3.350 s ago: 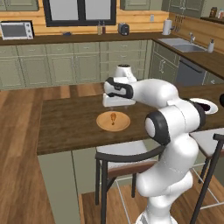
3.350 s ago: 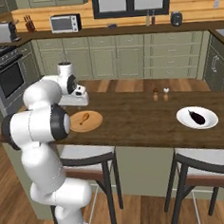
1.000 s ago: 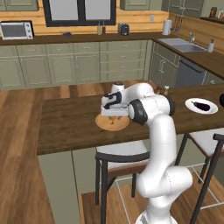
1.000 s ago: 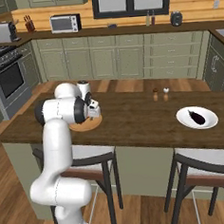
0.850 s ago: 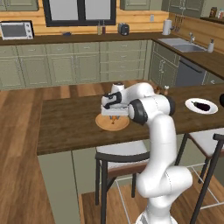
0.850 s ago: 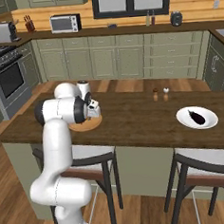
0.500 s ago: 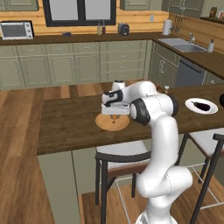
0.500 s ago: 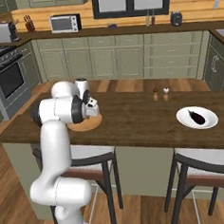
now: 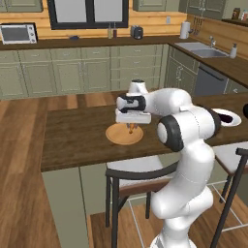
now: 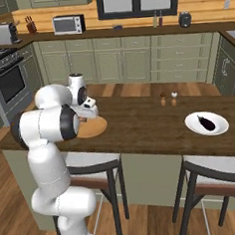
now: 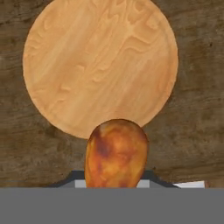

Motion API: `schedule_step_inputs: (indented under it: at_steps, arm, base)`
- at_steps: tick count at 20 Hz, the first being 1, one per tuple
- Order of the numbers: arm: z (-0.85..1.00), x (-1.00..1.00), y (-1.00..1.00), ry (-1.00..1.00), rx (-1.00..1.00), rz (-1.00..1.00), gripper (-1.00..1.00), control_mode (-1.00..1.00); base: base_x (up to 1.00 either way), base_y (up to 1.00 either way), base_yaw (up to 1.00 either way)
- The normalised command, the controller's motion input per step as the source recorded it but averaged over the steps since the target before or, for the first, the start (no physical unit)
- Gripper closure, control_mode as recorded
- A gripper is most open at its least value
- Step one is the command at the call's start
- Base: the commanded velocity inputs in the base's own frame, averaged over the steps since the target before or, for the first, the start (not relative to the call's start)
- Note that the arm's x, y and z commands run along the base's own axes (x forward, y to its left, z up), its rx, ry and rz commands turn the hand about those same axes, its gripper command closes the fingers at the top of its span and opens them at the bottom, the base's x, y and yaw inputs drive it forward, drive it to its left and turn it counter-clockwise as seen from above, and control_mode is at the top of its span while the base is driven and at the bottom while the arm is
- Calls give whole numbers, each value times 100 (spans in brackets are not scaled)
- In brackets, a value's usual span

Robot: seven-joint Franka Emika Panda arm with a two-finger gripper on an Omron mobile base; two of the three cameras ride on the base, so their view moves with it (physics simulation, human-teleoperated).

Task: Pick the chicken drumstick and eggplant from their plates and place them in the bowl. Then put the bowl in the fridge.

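We found the claw [image 9: 131, 127] closed on the chicken drumstick [image 11: 115, 153], holding it clear above the tan wooden plate [image 11: 99, 61]. In the hand view the drumstick's thick, rounded end pointed away from the camera, with the bare round plate lying on the dark wood beyond it. In the left base view only a small orange tip of the drumstick [image 9: 131, 128] showed beneath the hand, just over the wooden plate [image 9: 124, 135]. The plate sat toward the left end of the dark wooden surface [image 9: 77, 138], a little toward its front edge. In the right base view the arm's elbow hid part of the wooden plate [image 10: 94, 127], which lay toward the left end of the surface [image 10: 140, 122], and we could not make out the fingers there.

The eggplant [image 10: 206, 122] lay on the white plate [image 10: 206, 124] toward the right end of the surface, about midway between its front and back edges and well apart from the wooden plate. Between the two plates, nearer the back edge, stood a pair of small shakers [image 10: 168, 99]. In the left base view a part of the white plate [image 9: 227, 117] showed at the right behind the arm.
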Motion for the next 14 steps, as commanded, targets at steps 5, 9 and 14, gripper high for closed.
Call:
schedule_step_inputs:
  at_steps: [5, 9, 14]
  arm:
    - [70, -100, -27, -7, 10, -15, 100, -100]
    - [53, -100, -24, 0, 4, -12, 100, -100]
    - [62, -100, -27, -3, 0, -10, 100, -100]
  base:
    - [0, 0, 0]
    - [0, 0, 0]
    - [0, 0, 0]
